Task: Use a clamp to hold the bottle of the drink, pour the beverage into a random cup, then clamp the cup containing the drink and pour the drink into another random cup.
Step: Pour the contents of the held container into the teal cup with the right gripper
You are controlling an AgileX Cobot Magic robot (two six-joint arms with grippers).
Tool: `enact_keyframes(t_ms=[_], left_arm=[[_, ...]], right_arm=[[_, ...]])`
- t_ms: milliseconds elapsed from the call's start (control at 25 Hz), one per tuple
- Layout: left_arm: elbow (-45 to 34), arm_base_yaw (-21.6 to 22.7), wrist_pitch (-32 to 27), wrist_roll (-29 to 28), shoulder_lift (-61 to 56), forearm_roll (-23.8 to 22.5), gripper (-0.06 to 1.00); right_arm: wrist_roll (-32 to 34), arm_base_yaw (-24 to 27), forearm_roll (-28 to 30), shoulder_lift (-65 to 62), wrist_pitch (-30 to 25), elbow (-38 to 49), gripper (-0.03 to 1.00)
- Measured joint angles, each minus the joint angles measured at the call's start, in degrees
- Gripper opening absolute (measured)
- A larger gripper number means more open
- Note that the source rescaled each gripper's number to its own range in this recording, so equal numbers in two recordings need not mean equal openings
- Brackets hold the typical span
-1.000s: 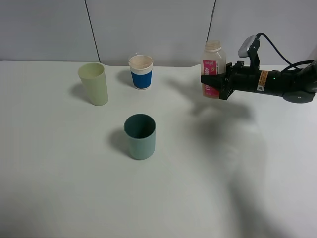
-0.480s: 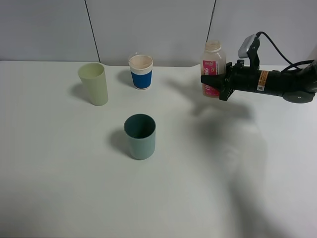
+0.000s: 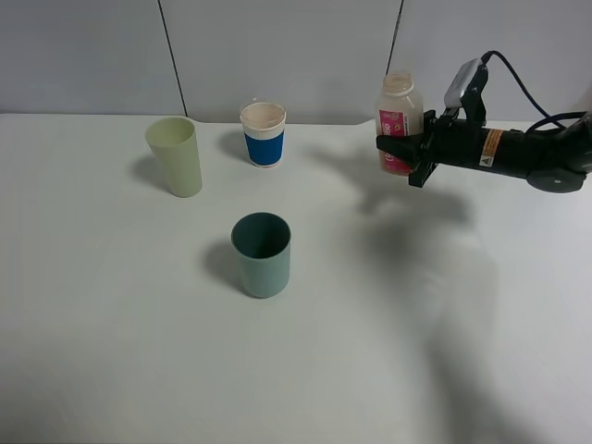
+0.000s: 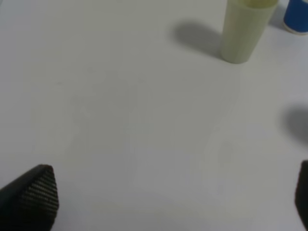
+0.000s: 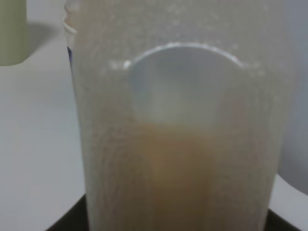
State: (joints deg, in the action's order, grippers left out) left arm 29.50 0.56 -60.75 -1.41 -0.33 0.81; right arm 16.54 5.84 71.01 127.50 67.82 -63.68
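Observation:
A clear bottle point(image 3: 399, 100) with a pink label and an open neck hangs just above the table at the back right, with my right gripper point(image 3: 400, 150) shut on its lower half. It fills the right wrist view as the bottle point(image 5: 178, 134), with tan drink in its lower part. Three cups stand to the left: a pale green cup point(image 3: 176, 155), a paper cup with a blue band point(image 3: 264, 135) and a teal cup point(image 3: 261, 254) nearer the front. My left gripper point(image 4: 166, 197) is open over bare table, far from the pale green cup point(image 4: 243, 29).
The white table point(image 3: 388, 351) reaches back to a grey panelled wall point(image 3: 296, 46). The left arm does not show in the exterior high view. The blue band of the paper cup point(image 4: 298, 14) shows at the corner of the left wrist view.
My right gripper has lifted the bottle slightly off the table. The cups and the left gripper have not moved.

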Motion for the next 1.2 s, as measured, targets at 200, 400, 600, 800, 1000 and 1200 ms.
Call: enact_keyframes(t_ms=[200,400,600,800,1000,1200], left_arm=[[0.00,0.00,0.00,0.00,0.00,0.00,1.00],[0.00,0.00,0.00,0.00,0.00,0.00,1.00],[0.00,0.00,0.00,0.00,0.00,0.00,1.00],[0.00,0.00,0.00,0.00,0.00,0.00,1.00],[0.00,0.00,0.00,0.00,0.00,0.00,1.00],[0.00,0.00,0.00,0.00,0.00,0.00,1.00]], right_arm=[[-1.99,-0.42,-1.34,0.00,0.05,0.00,0.04],[-5.12,-0.73,-1.34,0.00,0.05,0.00,0.04],[-7.04,-0.73,-1.34,0.00,0.05,0.00,0.04],[-7.49,-0.73,-1.34,0.00,0.05,0.00,0.04],[-6.16,-0.99,0.01,-0.36,-0.01,0.00,0.04],[-4.39,-2.50,0.90,-1.62,0.12,0.00,0.04]])
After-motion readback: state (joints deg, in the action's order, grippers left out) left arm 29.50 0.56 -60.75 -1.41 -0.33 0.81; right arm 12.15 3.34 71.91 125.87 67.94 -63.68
